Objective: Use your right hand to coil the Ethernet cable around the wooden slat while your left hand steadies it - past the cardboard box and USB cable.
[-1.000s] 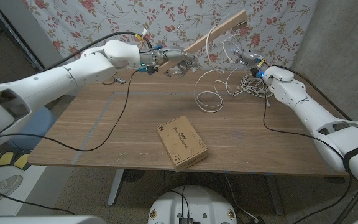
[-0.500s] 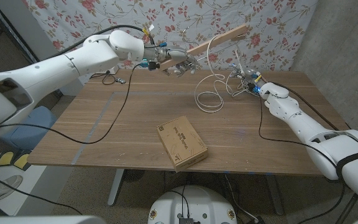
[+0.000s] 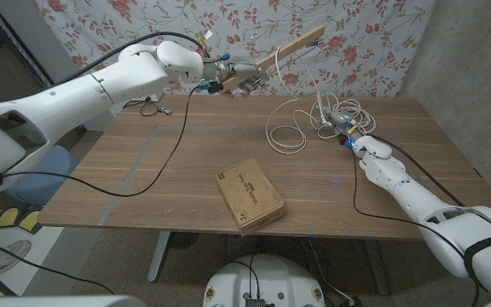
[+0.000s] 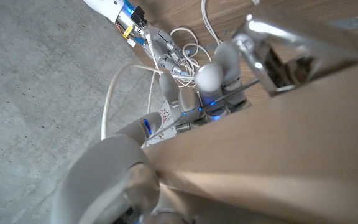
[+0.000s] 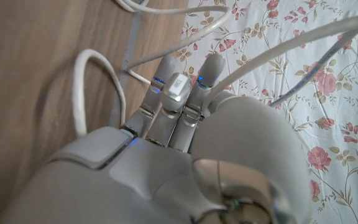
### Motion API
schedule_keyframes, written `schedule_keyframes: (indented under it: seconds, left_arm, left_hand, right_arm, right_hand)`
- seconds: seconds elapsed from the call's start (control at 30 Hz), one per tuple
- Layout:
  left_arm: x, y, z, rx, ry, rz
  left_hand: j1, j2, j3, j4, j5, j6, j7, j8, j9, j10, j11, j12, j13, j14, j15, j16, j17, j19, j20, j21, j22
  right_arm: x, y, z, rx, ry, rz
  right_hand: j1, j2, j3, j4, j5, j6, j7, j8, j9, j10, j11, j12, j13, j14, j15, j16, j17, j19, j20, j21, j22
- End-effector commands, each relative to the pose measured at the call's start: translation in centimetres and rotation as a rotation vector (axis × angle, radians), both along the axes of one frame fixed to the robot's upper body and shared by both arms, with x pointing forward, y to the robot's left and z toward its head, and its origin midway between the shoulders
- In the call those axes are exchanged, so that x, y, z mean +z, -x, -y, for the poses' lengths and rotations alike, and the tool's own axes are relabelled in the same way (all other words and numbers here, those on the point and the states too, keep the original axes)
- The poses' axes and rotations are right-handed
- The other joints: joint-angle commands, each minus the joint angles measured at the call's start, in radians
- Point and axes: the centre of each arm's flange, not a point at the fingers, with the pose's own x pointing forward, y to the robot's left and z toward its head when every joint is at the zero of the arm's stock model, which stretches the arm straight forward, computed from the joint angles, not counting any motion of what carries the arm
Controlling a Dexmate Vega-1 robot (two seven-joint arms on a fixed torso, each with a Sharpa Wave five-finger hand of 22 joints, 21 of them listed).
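My left hand [image 3: 233, 81] grips the near end of the wooden slat [image 3: 290, 51] and holds it in the air over the table's far edge, its other end tilted up to the right. The white Ethernet cable [image 3: 286, 141] hangs from the slat, lies in loops on the table and runs to a bundle at my right hand [image 3: 340, 120]. That hand sits low at the far right of the table, and in the right wrist view its fingers [image 5: 166, 118] curl around the cable [image 5: 92, 81]. The left wrist view has the slat [image 4: 272, 143] close up.
A cardboard box [image 3: 248, 196] lies near the table's front edge, in the middle. A thin black cable with a small plug [image 3: 162, 109] lies at the back left. A flowered cloth hangs behind the wooden table [image 3: 143, 170].
My right hand has dropped from beside the slat towards the table and come nearer, drawing the cable with it. The slat's far end has swung a little left.
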Motion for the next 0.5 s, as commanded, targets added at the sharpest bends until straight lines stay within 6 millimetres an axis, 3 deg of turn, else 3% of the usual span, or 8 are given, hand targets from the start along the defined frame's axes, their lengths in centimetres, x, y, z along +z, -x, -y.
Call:
schedule_keyframes:
  seconds: [0.03, 0.2, 0.5]
  left_arm:
    - [0.3, -0.7, 0.8, 0.133, -0.068, -0.060]
    - [0.3, -1.3, 1.8, 0.130, -0.142, -0.103]
    - [0.5, -2.3, 2.8, 0.110, -0.235, -0.151]
  left_hand:
    - [0.026, 0.035, -0.004, -0.002, -0.009, 0.012, 0.007, 0.012, 0.006, 0.055, -0.047, 0.003, 0.002, 0.123, -0.120, 0.009, 0.004, 0.011, -0.006, 0.003, 0.000]
    - [0.027, 0.038, -0.004, -0.003, -0.014, 0.009, 0.008, 0.014, 0.009, 0.055, -0.049, 0.003, 0.002, 0.122, -0.118, 0.011, 0.002, 0.012, -0.007, 0.004, 0.000]
    - [0.030, 0.041, -0.006, -0.005, -0.023, 0.008, 0.009, 0.014, 0.002, 0.053, -0.047, 0.003, 0.002, 0.121, -0.121, 0.020, 0.004, 0.013, -0.008, 0.003, 0.000]
  right_arm:
    - [-6.1, 3.4, 1.5, -0.250, -0.161, 0.013]
    - [-7.2, 5.4, 2.5, -0.459, -0.207, 0.060]
    - [-6.8, 10.7, 5.1, -0.861, -0.244, 0.207]
  right_hand:
    - [0.003, 0.007, -0.003, 0.002, 0.005, 0.110, 0.062, 0.007, 0.006, 0.004, 0.007, 0.005, 0.002, -0.006, -0.025, 0.010, 0.002, 0.006, -0.146, 0.006, 0.002]
    - [0.002, 0.005, -0.005, 0.003, 0.006, 0.110, 0.060, 0.007, 0.006, 0.002, 0.007, -0.010, -0.023, -0.010, -0.025, 0.009, 0.002, 0.005, -0.146, 0.003, 0.002]
    - [0.001, 0.004, -0.008, 0.004, 0.008, 0.110, 0.053, 0.007, 0.008, -0.002, 0.001, -0.009, -0.021, -0.014, -0.025, 0.007, 0.001, 0.003, -0.148, -0.001, 0.002]
